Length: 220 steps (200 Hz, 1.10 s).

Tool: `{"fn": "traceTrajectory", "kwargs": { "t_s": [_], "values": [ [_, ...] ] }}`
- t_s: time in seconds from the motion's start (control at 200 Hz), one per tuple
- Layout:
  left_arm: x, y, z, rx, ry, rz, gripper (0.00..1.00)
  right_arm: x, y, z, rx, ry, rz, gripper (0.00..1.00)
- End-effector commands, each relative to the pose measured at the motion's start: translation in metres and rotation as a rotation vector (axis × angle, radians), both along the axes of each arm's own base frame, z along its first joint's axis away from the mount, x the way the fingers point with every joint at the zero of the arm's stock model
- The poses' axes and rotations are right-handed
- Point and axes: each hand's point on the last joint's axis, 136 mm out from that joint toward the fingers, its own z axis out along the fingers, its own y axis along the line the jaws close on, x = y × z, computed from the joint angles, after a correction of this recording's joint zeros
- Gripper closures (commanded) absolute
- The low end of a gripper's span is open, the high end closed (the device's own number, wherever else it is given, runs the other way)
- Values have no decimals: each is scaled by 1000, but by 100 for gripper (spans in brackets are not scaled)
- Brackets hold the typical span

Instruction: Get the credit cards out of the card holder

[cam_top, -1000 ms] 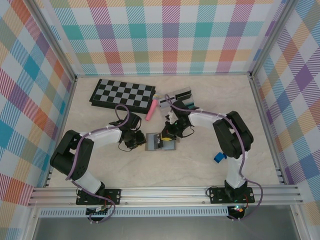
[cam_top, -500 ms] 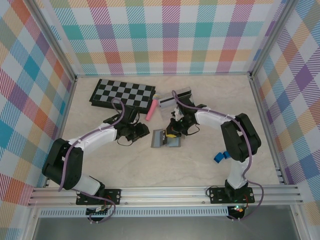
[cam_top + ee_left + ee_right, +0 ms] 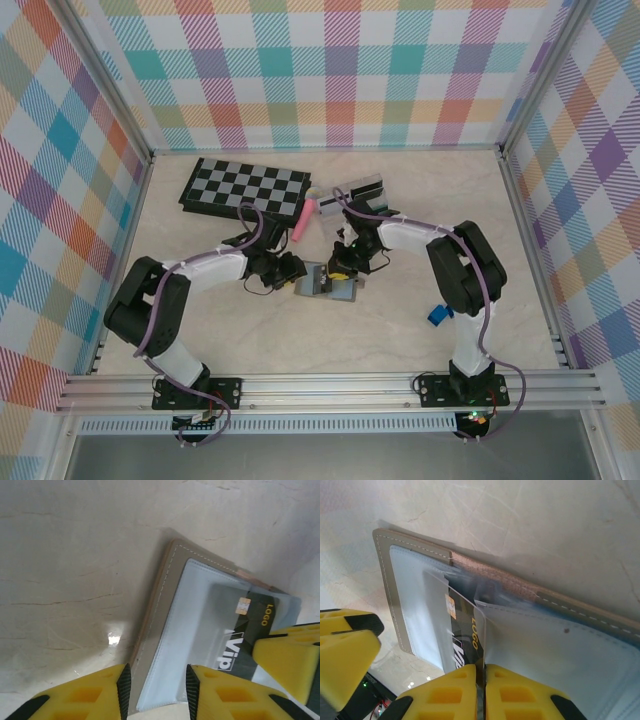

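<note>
Right jaws pinch the card [image 3: 462, 635] by its long edge; left jaws stand open astride the holder [image 3: 156, 597].

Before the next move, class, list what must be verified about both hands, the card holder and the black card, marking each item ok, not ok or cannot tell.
1. Card holder lies open on the table: ok.
2. Black card fully clear of its pocket: not ok, part of it sits under the clear film.
3. Right hand shut at the card's edge: ok.
4. Right hand pinches the card itself, not just the film: cannot tell.
5. Left hand steadies the holder: cannot tell; it is open, with one finger over the holder and one over the table.
</note>
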Motion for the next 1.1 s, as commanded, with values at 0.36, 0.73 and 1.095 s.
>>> {"fn": "traceTrajectory", "kwargs": {
  "t_s": [0.36,0.73,1.095],
  "values": [
    [-17,9,-43,85,85,24,83,-1,14,-10,18,55,-39,76],
    [-20,15,-46,119,88,31,88,1,22,14,91,46,-66,71],
    [-21,15,-45,119,88,28,90,-3,18,5,64,60,-60,85]
  ]
}}
